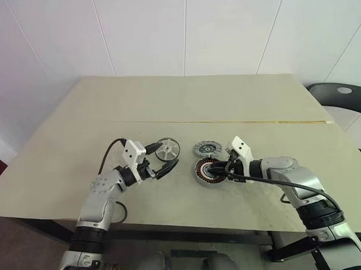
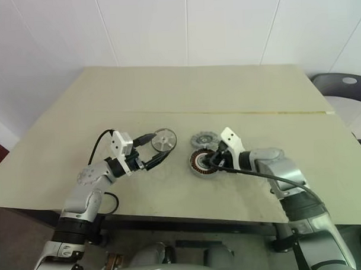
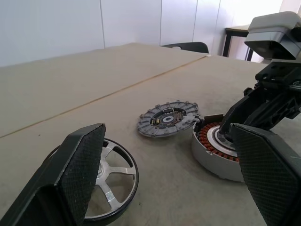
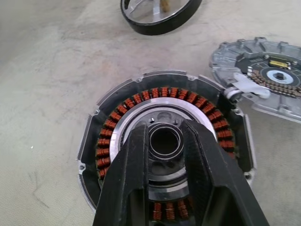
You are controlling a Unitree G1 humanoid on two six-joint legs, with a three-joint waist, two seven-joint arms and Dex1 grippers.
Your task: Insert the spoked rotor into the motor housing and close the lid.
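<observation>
Left to right on the tabletop (image 1: 167,106): the left gripper (image 1: 159,161) hovers level with its 2 fingers wide apart and nothing between them, pointing right and slightly far. The spoked rotor (image 1: 167,149) lies flat just beyond those fingertips, on their far side, not yet touched; it is the part nearest this arm, so the left arm is judged the one to take it. Right of the rotor, a bare stretch of tabletop away, lies the motor housing (image 1: 206,171), windings facing up, with the lid (image 1: 207,149) flat at its far edge, seemingly touching it. The right gripper (image 4: 164,141) reaches in from the right, tilted downward, its 2 fingers drawn close around the housing's central hub, apparently steadying it. The rotor must travel right, onto the housing.
</observation>
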